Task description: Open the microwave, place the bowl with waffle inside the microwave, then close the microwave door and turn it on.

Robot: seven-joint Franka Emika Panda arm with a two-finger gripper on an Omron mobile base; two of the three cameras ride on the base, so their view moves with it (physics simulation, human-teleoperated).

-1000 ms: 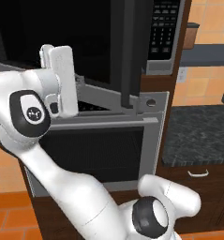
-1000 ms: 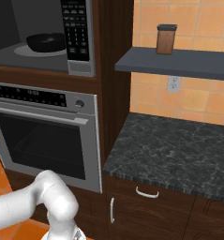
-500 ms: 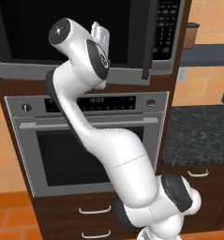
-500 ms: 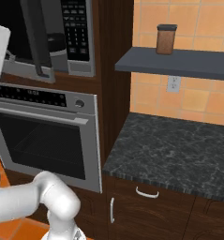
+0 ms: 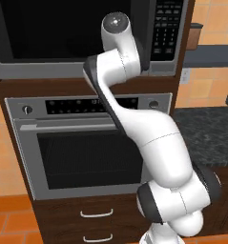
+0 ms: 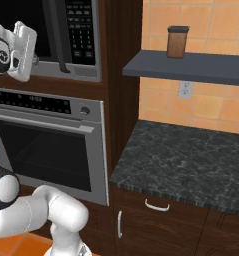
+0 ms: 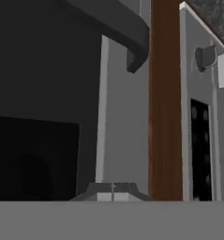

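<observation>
Reaching up from the lower right of the left base view, the white arm (image 5: pixel 149 143) ended against the microwave door (image 5: pixel 63 28), whose dark glass panel lay flush in its grey frame across the upper left of that frame. The microwave (image 6: pixel 51 35) sat built into the dark wood cabinet at the upper left of the right base view, with its black button keypad (image 6: pixel 80 25) to the right of the long vertical black bar handle (image 6: pixel 57 35). The gripper (image 6: pixel 35 59) showed at the far left edge of the right base view, just beside the grey lower trim of the microwave, with its jaws drawn fully together and nothing between them. In the hand view the tips (image 7: pixel 112 193) met at the bottom centre, close in front of the grey door frame. Below the microwave stood the silver oven (image 5: pixel 91 143), its door shut. At the upper right of the right base view a brown canister (image 6: pixel 177 42) stood on a dark shelf (image 6: pixel 191 66), above a dark speckled counter (image 6: pixel 181 165).
</observation>
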